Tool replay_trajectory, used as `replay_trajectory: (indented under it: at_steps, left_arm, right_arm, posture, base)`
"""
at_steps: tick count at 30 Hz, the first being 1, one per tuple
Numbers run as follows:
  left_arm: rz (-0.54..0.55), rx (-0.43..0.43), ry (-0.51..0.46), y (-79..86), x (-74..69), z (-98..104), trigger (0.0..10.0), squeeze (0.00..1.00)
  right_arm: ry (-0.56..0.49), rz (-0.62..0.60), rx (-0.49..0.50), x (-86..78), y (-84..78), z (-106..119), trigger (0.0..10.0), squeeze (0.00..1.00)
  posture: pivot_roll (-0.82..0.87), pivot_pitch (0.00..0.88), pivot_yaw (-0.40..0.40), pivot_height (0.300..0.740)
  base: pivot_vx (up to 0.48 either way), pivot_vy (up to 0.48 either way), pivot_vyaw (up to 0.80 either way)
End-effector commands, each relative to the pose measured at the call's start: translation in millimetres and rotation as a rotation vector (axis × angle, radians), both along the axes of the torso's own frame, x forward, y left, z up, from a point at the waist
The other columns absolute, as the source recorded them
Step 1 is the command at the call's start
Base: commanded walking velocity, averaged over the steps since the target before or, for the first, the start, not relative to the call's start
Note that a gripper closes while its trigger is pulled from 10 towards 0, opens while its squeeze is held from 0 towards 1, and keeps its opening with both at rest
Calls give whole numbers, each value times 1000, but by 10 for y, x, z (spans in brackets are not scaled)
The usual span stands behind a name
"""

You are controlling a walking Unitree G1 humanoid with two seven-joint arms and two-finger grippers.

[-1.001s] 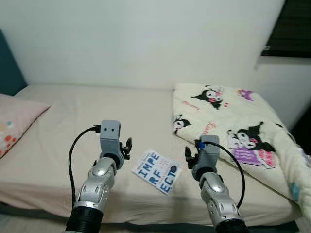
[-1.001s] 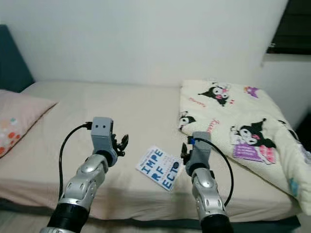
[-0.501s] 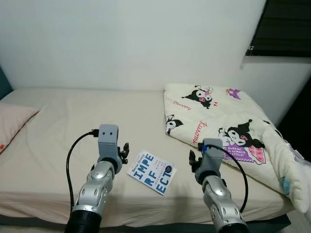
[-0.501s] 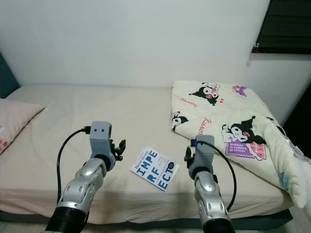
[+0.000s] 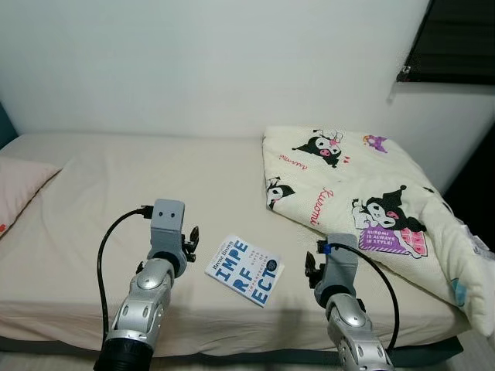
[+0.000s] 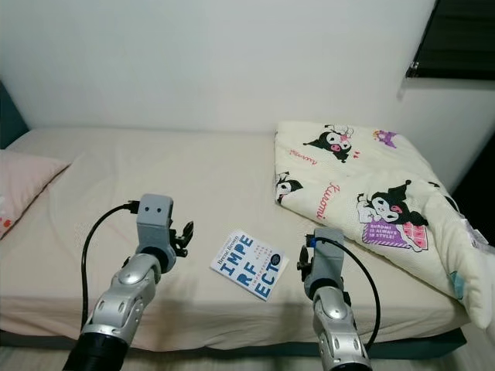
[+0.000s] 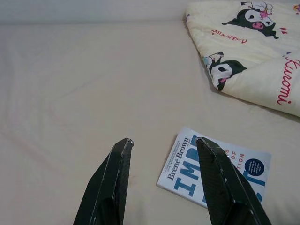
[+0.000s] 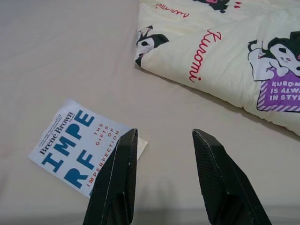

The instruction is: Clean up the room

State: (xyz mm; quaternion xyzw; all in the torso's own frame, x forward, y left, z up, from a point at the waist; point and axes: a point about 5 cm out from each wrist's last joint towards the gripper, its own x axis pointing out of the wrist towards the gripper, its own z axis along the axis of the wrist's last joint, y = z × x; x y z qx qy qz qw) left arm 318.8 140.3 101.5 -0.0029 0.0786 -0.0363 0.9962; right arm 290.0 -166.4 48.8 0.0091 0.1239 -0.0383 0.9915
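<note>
We stand at the near edge of the bed, both arms raised over the beige sheet. The book, white with blue letters, lies flat on the sheet near that edge, between our two arms, touching neither. Our left gripper hovers just to the book's nine o'clock side, its fingers spread wide with nothing between them; from that wrist the book's corner sits just past the right-hand fingertip. Our right gripper hovers at the book's three o'clock, fingers likewise wide apart and empty. At about one o'clock from the book the folded cartoon blanket covers the right part of the bed. A pink pillow lies at the far left edge.
</note>
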Motion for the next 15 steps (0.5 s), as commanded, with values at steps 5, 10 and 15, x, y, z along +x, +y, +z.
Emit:
replay_trajectory:
  at_steps: [5, 10, 15]
  left_arm:
    - [-49, -37, -26, -51, -7, 32, 10000, 0]
    - [-70, -28, -50, -72, 56, 94, 10000, 0]
    - [-95, -28, -82, -92, 57, 144, 10000, 0]
  right_arm:
    - [-3, 16, 16, -35, 57, 1, 10000, 0]
    - [18, 18, 35, -43, 101, -3, 10000, 0]
    - [24, 16, 27, -73, 109, -10, 10000, 0]
  posture:
    - [-23, 45, -32, 740]
    - [-22, 56, -27, 740]
    - [-34, 43, -29, 740]
  base:
    - [355, 0, -480]
    - [444, 0, 0]
    - [114, 0, 0]
